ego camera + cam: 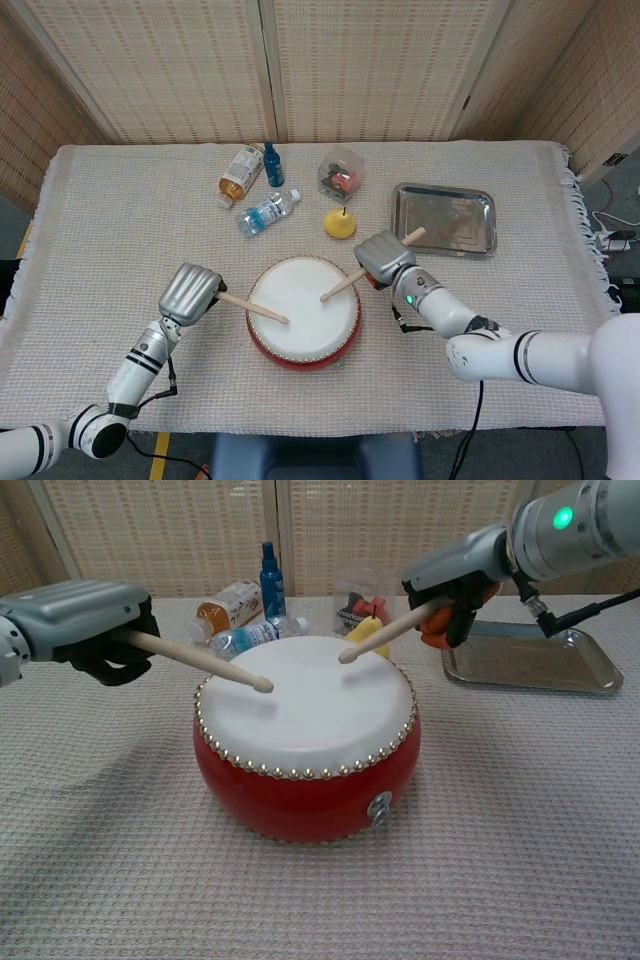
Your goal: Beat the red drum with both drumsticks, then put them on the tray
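The red drum (303, 311) (307, 735) with a white skin stands at the table's front middle. My left hand (190, 293) (85, 620) grips a wooden drumstick (252, 306) (195, 662) whose tip is over the skin's left part. My right hand (382, 258) (455, 578) grips the other drumstick (345, 284) (385, 632), its tip over the skin's right part. Whether the tips touch the skin I cannot tell. The metal tray (444, 219) (530, 658) lies to the right, behind the right hand.
Behind the drum lie a yellow pear (339, 224), a clear water bottle (266, 212), a tipped white-capped bottle (240, 175), a blue bottle (272, 165) and a clear box (341, 173) of small items. The cloth-covered table (130, 220) ends at fringed edges.
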### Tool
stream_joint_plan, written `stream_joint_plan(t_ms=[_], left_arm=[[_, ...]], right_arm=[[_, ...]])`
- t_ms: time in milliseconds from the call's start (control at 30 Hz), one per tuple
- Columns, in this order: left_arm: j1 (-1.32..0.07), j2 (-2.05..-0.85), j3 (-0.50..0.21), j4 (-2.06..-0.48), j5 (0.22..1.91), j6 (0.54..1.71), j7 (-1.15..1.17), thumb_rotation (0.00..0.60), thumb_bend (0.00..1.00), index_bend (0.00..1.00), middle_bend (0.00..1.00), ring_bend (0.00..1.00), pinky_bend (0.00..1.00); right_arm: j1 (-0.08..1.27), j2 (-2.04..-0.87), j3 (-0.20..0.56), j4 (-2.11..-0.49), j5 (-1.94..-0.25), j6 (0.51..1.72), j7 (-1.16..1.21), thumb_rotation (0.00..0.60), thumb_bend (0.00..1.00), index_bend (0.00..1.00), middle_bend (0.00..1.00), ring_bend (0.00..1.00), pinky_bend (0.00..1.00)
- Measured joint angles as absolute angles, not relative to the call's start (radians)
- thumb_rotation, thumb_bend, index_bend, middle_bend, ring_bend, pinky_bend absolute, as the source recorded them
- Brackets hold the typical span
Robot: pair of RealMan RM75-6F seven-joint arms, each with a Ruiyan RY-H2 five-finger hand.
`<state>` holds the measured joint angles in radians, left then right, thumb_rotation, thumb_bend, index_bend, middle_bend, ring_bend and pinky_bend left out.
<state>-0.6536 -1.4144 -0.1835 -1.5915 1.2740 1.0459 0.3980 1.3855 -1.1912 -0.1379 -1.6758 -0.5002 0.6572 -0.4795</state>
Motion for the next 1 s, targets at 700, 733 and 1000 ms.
stream_joint_plan(t_ms=[700, 733, 1000], left_arm=[[-0.68, -1.44, -0.18, -1.595, 1.183, 1.049, 0.477, 0.6, 0.83, 1.0, 1.0, 1.0, 1.0], [-0.678, -1.431, -0.185, -1.605, 1.182, 1.055, 0.465, 0.6, 0.83, 1.0, 1.0, 1.0, 1.0], [-0.662, -1.373, -0.216, -1.658, 1.189, 1.081, 0.345, 0.6, 0.83, 1.0, 1.0, 1.0, 1.0]], right_arm=[[1.298, -1.203, -0.069, -1.702, -0.567, 0.782, -0.472, 0.6, 0.94, 1.0, 1.0, 1.0, 1.0], [1.295, -1.22, -0.078, -1.687, -0.566, 0.774, -0.482, 0.6, 0.94, 1.0, 1.0, 1.0, 1.0], [1.263, -1.266, -0.068, -1.652, -0.581, 0.79, -0.493, 0.6, 0.94, 1.0, 1.0, 1.0, 1.0]])
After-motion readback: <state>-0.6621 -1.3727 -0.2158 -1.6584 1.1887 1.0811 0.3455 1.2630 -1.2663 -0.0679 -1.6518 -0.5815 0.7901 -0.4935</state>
